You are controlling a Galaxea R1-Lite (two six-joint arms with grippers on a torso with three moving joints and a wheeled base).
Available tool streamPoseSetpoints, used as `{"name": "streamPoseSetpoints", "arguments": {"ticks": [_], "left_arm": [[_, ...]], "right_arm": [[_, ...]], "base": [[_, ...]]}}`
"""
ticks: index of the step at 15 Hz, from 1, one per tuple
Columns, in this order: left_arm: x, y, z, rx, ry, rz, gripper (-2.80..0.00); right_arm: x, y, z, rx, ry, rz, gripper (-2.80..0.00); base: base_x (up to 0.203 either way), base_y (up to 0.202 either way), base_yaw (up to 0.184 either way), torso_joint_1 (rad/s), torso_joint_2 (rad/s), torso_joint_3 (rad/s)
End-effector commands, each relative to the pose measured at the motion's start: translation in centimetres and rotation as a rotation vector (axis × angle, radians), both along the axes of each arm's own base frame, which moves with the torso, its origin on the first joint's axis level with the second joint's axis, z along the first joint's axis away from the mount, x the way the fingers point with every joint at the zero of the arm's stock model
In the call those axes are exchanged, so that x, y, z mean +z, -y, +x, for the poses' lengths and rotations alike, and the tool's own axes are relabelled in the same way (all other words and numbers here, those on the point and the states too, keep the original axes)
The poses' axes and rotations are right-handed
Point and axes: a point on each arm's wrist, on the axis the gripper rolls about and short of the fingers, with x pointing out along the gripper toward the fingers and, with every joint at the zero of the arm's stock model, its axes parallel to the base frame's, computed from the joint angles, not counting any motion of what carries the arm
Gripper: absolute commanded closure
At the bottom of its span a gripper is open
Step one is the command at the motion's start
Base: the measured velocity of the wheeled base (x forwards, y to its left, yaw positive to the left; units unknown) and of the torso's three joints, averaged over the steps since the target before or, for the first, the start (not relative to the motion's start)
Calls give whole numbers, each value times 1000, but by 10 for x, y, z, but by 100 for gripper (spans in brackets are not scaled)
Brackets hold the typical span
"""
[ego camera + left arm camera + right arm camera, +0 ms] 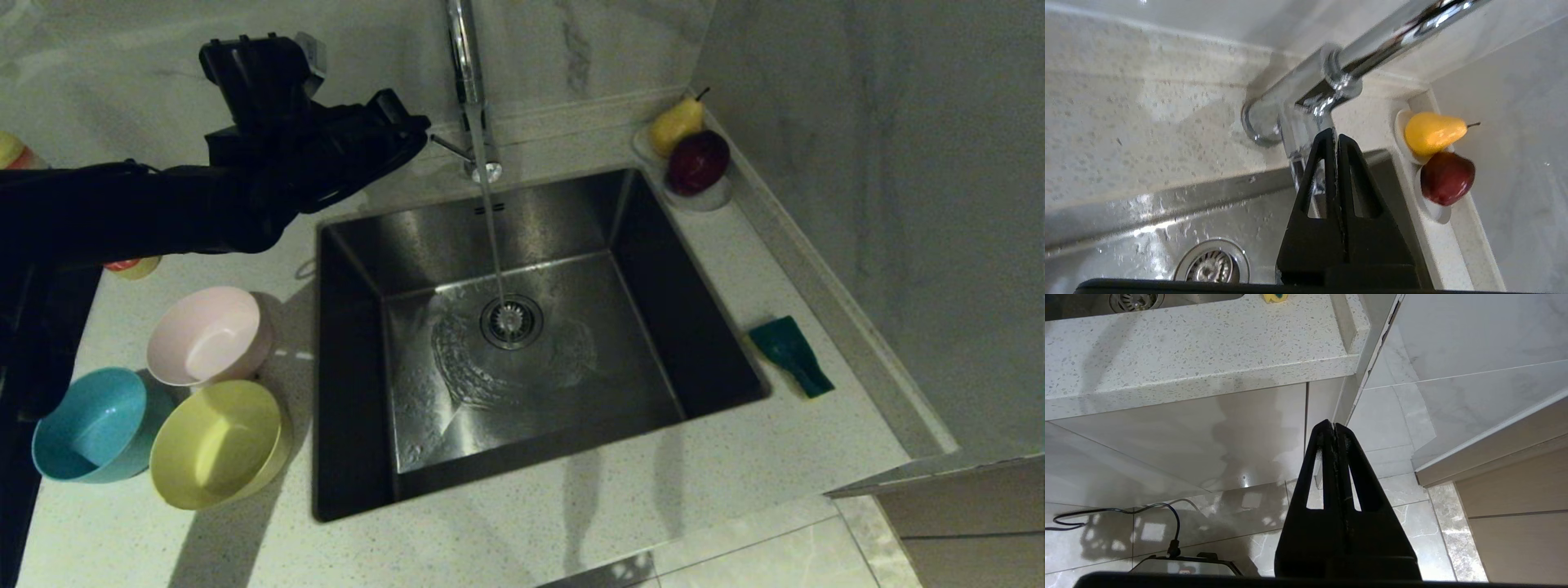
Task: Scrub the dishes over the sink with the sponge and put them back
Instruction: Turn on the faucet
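Head view: the left gripper (412, 131) hangs above the far-left corner of the sink (351, 245), its tip close to the lever of the tap (467, 73); contact cannot be confirmed here. Water runs from the tap onto the drain (511, 320). The arm covers part of the far-left counter (735, 490), where a red and yellow item is only partly visible. Three bowls stand in a cluster left of the sink: pink bowl (208, 335) farthest, blue bowl (94, 425) and yellow bowl (219, 443) nearer, rims close or touching. The sponge (792, 355) lies on the counter right of the sink, green face up. A pear (676, 124) and a dark red fruit (698, 162) sit on a dish at the far-right corner. The right arm is out of frame.

Left wrist view: the left gripper (1336, 136) has its fingers pressed together, empty, tips just at the tap base (1274, 118); the gripper hides the spot, so touch is uncertain. The drain (1212, 265) is cut off at the frame edge.

Right wrist view: the right gripper (1334, 425) hangs parked above counter (1188, 355) height, fingers together, empty, facing cabinet front and floor. Only a sliver of the sponge (1276, 297) shows.
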Motion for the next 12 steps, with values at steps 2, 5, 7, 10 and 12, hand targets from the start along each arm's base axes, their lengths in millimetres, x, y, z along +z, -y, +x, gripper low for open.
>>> {"name": "streamPoseSetpoints", "arguments": {"ticks": [2, 5, 7, 10, 12], "left_arm": [[-4, 4, 2, -9, -8, -1, 0], [-4, 14, -2, -31, -14, 0, 0], [-5, 20, -4, -21, -21, -3, 0], [-11, 22, -5, -17, -44, 2, 0], [-13, 21, -6, -17, -52, 6, 0]], "right_arm": [[0, 0, 0, 1, 0, -1, 0], [0, 0, 0, 0, 1, -1, 0], [0, 0, 0, 0, 0, -1, 0], [0, 0, 0, 1, 0, -1, 0], [0, 0, 0, 1, 1, -1, 0]], "base": [[0, 0, 0, 0, 0, 0], [0, 0, 0, 0, 0, 0], [0, 0, 0, 0, 0, 0], [0, 0, 0, 0, 0, 0], [0, 0, 0, 0, 0, 0]]}}
